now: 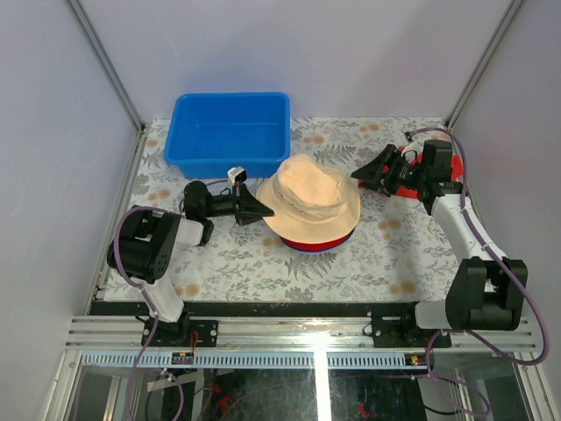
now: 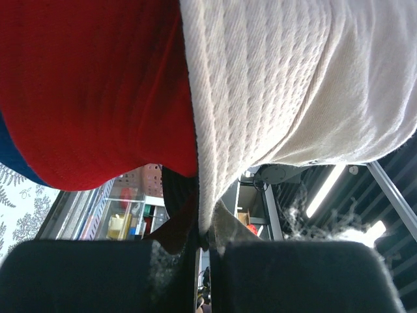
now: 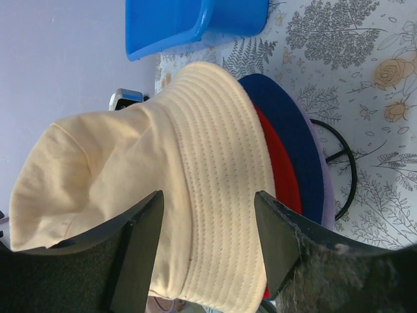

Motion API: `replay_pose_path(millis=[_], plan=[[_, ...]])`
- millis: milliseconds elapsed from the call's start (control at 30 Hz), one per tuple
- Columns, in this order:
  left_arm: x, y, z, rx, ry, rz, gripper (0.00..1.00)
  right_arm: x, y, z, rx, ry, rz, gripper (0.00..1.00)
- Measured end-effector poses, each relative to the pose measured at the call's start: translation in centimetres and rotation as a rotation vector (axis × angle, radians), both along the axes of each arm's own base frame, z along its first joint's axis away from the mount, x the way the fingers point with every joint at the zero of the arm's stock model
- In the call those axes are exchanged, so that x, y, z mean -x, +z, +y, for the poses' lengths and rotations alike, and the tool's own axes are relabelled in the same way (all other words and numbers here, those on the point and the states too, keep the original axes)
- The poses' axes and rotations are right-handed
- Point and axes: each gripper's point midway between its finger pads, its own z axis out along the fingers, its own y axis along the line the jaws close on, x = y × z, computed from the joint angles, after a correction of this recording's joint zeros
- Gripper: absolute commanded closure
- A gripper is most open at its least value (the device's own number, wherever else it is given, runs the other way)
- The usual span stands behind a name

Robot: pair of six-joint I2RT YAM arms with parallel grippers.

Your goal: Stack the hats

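Observation:
The beige hat (image 1: 308, 197) sits on top of a pile in the middle of the table, with the red hat's rim (image 1: 320, 243) showing beneath it. My left gripper (image 1: 263, 210) is shut on the beige hat's left brim (image 2: 280, 85), next to the red hat (image 2: 91, 85). My right gripper (image 1: 361, 175) is open just right of the pile, touching nothing. In the right wrist view its open jaws (image 3: 208, 208) frame the beige hat (image 3: 163, 182), and below it show the red hat (image 3: 280, 163), the navy hat (image 3: 293, 124) and the lavender hat's edge (image 3: 328, 195).
A blue plastic bin (image 1: 230, 132) stands at the back left of the table. A red cloth (image 1: 412, 173) lies under the right arm at the back right. A black wire stand (image 3: 348, 163) shows under the pile. The table has a floral cover.

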Motion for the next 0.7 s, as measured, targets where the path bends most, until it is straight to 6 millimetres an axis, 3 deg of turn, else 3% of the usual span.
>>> replay_pose_path(millis=[367, 700], plan=[[-0.3, -0.8, -0.1, -0.005, 0.000, 0.021, 1.00, -1.0, -2.9, -0.1, -0.010, 0.017, 0.060, 0.35], [-1.2, -0.8, -0.2, -0.004, 0.001, 0.018, 1.00, -0.9, -3.0, 0.6, -0.079, 0.051, 0.065, 0.44]])
